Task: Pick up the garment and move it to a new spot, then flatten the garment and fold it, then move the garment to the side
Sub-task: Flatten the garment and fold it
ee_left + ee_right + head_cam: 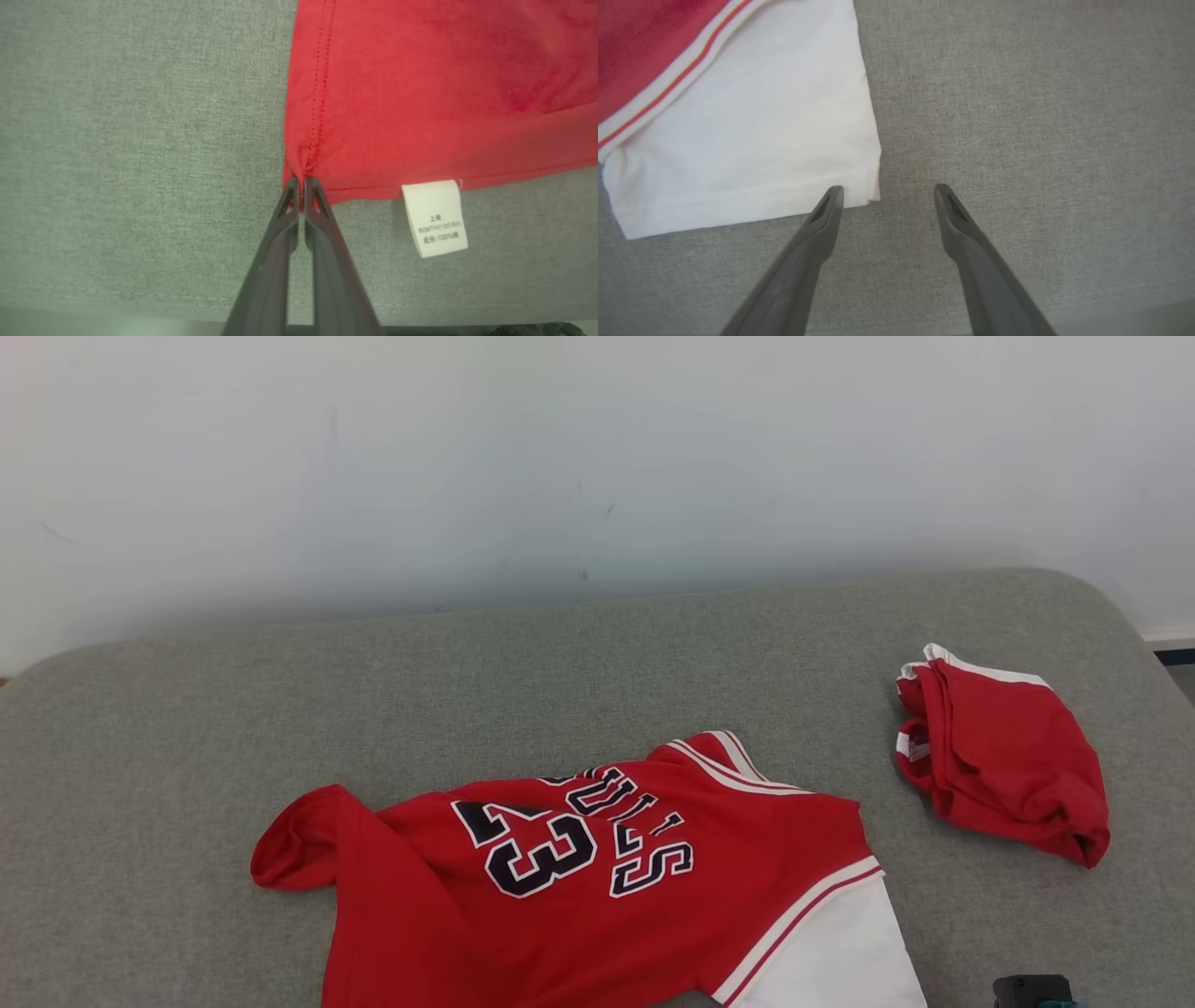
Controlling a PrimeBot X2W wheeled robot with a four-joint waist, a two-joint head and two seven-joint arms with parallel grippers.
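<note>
Noted left gripper (301, 184) clamped on jersey (420, 93) hem near care label (434, 219); right gripper (887, 189) spread apart at white sleeve (738, 140) corner; in head view, folded red garment (1004, 756) at right.

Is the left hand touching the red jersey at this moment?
Touching. The left wrist view shows the left hand shut on a hem corner of the red jersey, with the cloth pinched between its fingertips.
</note>
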